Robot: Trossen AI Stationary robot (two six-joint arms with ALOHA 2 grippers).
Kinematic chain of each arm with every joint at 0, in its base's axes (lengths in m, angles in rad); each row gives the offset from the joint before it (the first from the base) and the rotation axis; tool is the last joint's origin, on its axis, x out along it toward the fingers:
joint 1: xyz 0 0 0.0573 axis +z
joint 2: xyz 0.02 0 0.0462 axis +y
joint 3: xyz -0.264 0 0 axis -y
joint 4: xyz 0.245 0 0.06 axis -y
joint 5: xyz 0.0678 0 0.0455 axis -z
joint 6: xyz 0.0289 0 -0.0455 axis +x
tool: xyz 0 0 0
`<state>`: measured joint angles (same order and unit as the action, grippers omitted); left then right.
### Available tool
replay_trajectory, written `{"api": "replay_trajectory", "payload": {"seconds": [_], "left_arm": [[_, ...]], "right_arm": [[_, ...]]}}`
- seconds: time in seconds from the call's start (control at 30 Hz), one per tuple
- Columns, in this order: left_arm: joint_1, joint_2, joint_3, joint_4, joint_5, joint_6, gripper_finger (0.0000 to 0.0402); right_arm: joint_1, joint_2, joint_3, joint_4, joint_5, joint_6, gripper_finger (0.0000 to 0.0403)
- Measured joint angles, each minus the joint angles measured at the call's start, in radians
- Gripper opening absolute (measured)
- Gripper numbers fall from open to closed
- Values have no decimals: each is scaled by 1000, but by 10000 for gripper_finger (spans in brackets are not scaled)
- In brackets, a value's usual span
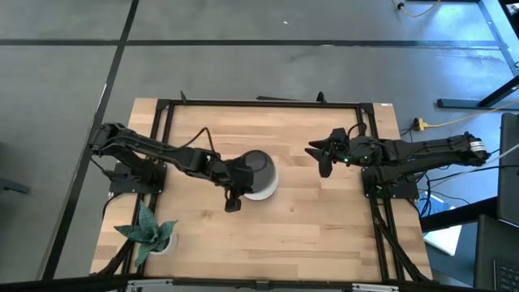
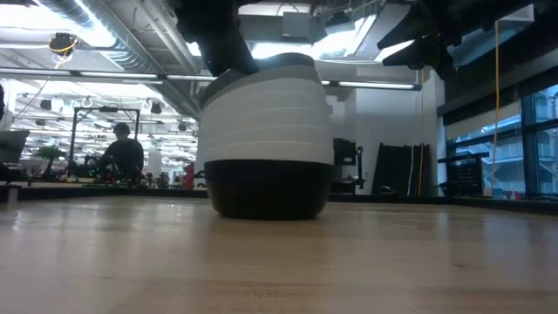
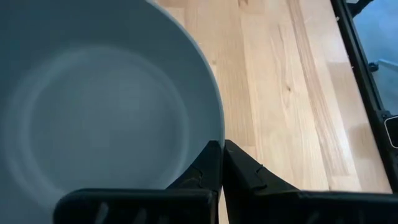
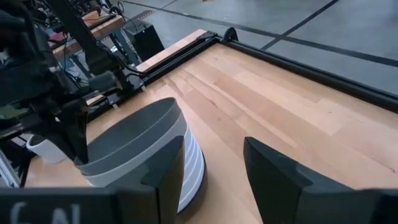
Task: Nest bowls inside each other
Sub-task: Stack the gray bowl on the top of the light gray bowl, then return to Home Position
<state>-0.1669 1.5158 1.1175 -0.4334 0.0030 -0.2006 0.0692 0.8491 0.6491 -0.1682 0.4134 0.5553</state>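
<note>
A stack of nested bowls [image 1: 258, 174] stands at the table's middle: a black bowl [image 2: 266, 187] at the bottom, white bowls [image 2: 266, 122] above it, and a grey bowl [image 4: 134, 134] on top. My left gripper [image 1: 234, 193] is shut on the top grey bowl [image 3: 93, 112] at the stack's near-left side. My right gripper [image 1: 324, 154] hangs open and empty to the right of the stack, clear of it. It also shows in the right wrist view [image 4: 214, 168]. My left gripper pinches the top grey bowl's rim [image 3: 214, 124] at its near-left side. One finger is inside the bowl and one finger [image 3: 245, 171] is outside. The fingers come from above, pointing down. The bowl sits tilted in the stack.
A small green spiky plant in a white pot [image 1: 150, 231] stands at the near left corner. A black frame [image 1: 268, 103] runs along the table's edges. Bare wood [image 1: 324, 219] lies to the right of the stack and nearer than it. People sit in the room beyond [image 2: 122, 153].
</note>
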Motion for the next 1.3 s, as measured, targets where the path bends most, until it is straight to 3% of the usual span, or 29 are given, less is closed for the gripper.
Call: {"api": "replay_trajectory", "payload": {"seconds": [0.4,0.8,1.07,1.3], "left_arm": [[10,-8,0,-64,-5,-29,5],[10,-8,-4,0,4,-33,72],[18,-10,-4,136,129,-9,146],[66,-122,-4,133,3,91,164]], "right_arm": [[0,17,0,-34,-18,20,168],[0,20,0,-36,-17,11,168],[0,20,0,-35,-16,-10,168],[0,9,0,-22,-15,-57,168]]}}
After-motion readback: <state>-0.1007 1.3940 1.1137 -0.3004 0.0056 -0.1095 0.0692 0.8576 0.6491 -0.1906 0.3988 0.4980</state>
